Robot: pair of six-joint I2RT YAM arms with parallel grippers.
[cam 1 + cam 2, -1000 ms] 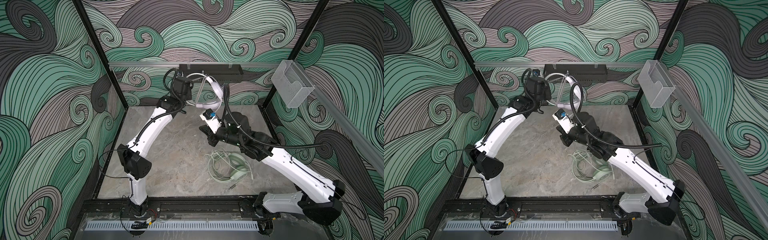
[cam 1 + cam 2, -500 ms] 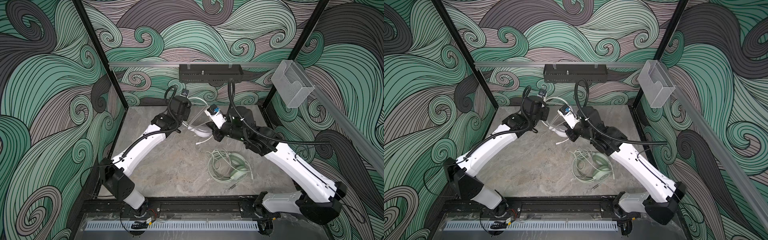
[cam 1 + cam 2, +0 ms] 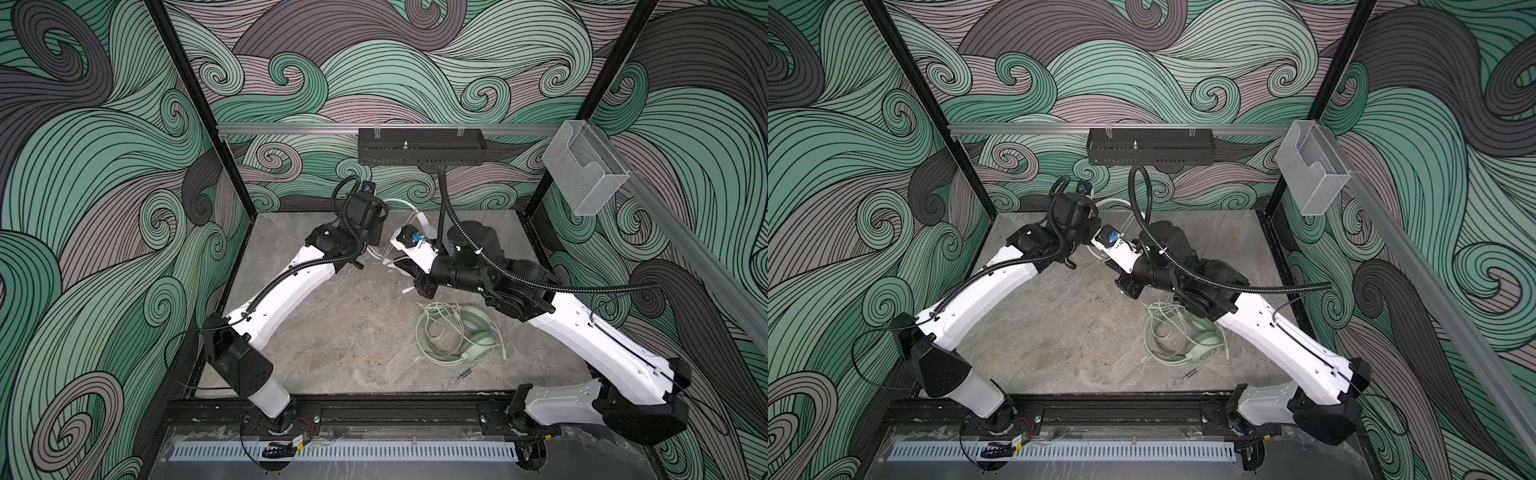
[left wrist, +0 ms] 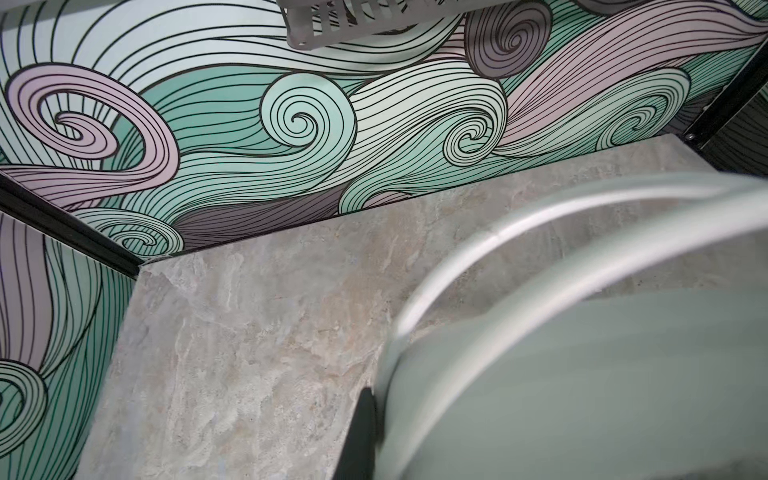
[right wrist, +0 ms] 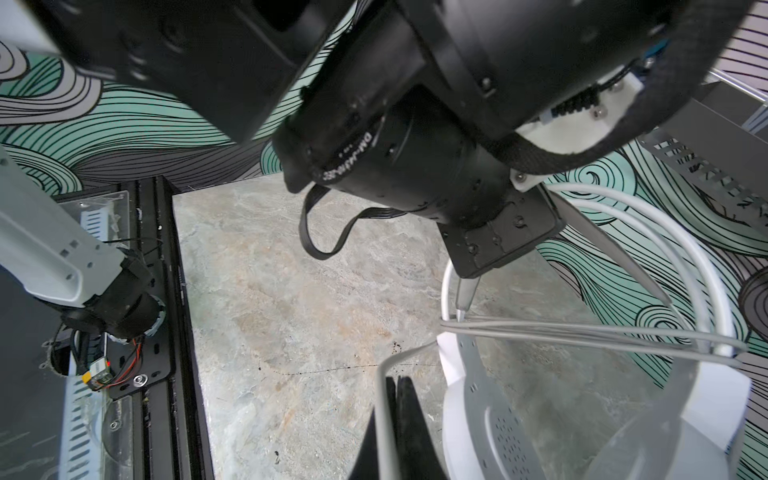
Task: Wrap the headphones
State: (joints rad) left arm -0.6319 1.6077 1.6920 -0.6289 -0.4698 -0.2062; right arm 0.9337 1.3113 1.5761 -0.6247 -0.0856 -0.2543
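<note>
**Desk:** Where's the work?

**Op:** The white headset [image 5: 478, 415] is up off the surface [image 3: 332, 332], at the back, between my two tools. The mint headset [image 3: 478, 332] lies flat near the right arm, with its lead [image 3: 432, 332] in loose loops beside it.

**Desk:** Tools?

**Op:** The left tool [image 5: 464, 297] is pressed together, its tips pinching the white headset's headband [image 5: 706, 270]. The right tool [image 5: 399, 415] is pressed together too. A white strand runs along its side. I judge that it's pinched, but I can't tell for sure.

**Desk:** Worries?

**Op:** Three.
- The strands look thin and slick. A pull across the right tips could strip them out and let the wraps spring loose.
- The two tools sit very near each other, so a wide winding sweep risks a knock.
- If the white headset drops, it could land among the mint one's loops and tangle.

**Desk:** Left wrist view?

**Op:** Just a blurred pale curve close to the lens. It's no use for judging the grip.
</note>
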